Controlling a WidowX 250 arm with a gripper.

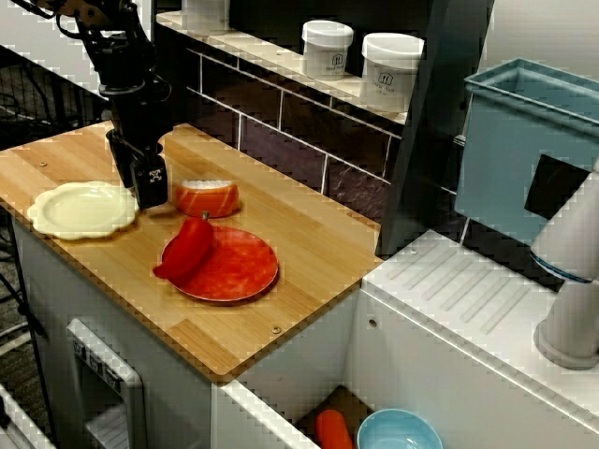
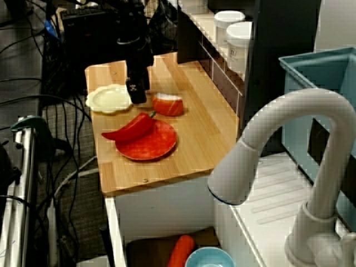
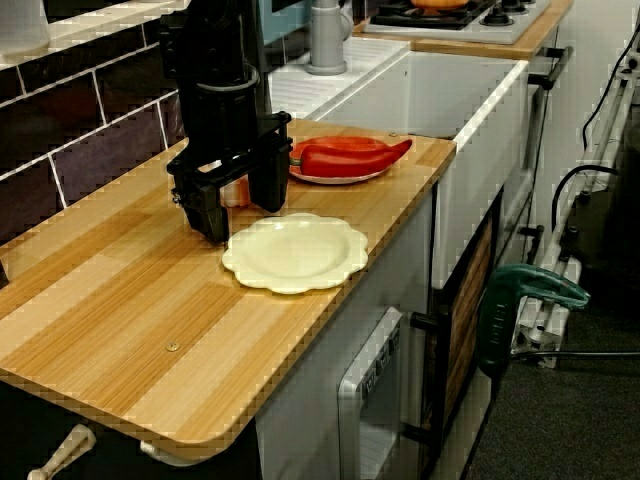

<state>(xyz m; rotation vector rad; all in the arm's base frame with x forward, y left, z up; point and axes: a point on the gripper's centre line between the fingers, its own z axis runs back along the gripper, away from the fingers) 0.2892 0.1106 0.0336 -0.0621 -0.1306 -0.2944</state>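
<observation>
**Black arm** (image 1: 126,65): left of frame in the view from above, pointing straight down. Jaws spread wide and holding nothing, as the low view along the desk shows. Their tips hang low over the wooden desk (image 1: 309,238); whether they touch it cannot be told.

**Nearest things**
- Cream plate (image 1: 82,210), wavy rim, left of centre, its edge just beside the jaws.
- Orange toy sushi, white on top, just beside the jaws on the other side. In the low view it is glimpsed through the gap between them.

**Also on the desk**
- Red plate (image 1: 239,271), centre of frame, near the orange sushi.
- Red pepper (image 1: 185,249), lying across the red plate's left rim, stem toward the orange sushi.

**Elsewhere**
- Two white jars (image 1: 390,70) on the tiled ledge, top centre.
- Blue bin (image 1: 524,140), upper right.
- White tap (image 2: 278,139), right half of the view past the tap.
- Light-blue bowl (image 1: 398,432) and a carrot (image 1: 333,430) at the bottom edge, below desk level.
</observation>
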